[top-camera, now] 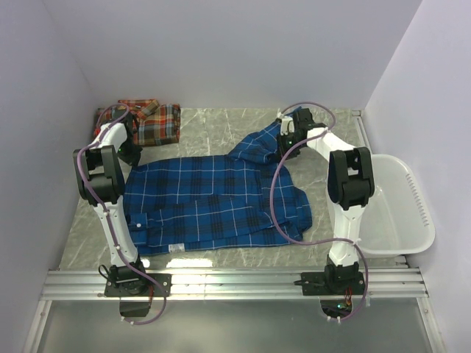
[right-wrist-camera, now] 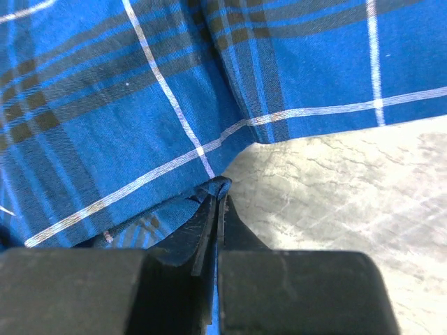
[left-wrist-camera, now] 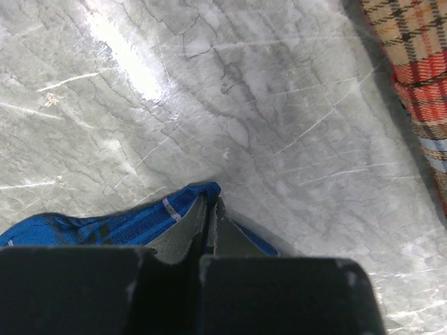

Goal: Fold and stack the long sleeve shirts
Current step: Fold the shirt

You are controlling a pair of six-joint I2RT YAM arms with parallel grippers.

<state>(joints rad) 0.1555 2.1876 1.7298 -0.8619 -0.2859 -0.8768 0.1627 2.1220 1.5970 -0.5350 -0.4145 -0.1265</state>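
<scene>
I count two shirts on the counter [top-camera: 221, 125]. The blue shirt [top-camera: 213, 206] lies spread across the middle, mostly flat, with one part bunched up toward 1 o'clock. The red-orange shirt [top-camera: 156, 121] sits folded in the far corner at 11 o'clock, apart from the blue one. One white basket [top-camera: 416, 220] stands by the counter's side at 4 o'clock. Both arms are out. My left fingers [left-wrist-camera: 185, 237] are pinched closed on the blue shirt's edge at 10 o'clock, and my right fingers [right-wrist-camera: 197, 234] are closed on a blue fold at 1 o'clock.
</scene>
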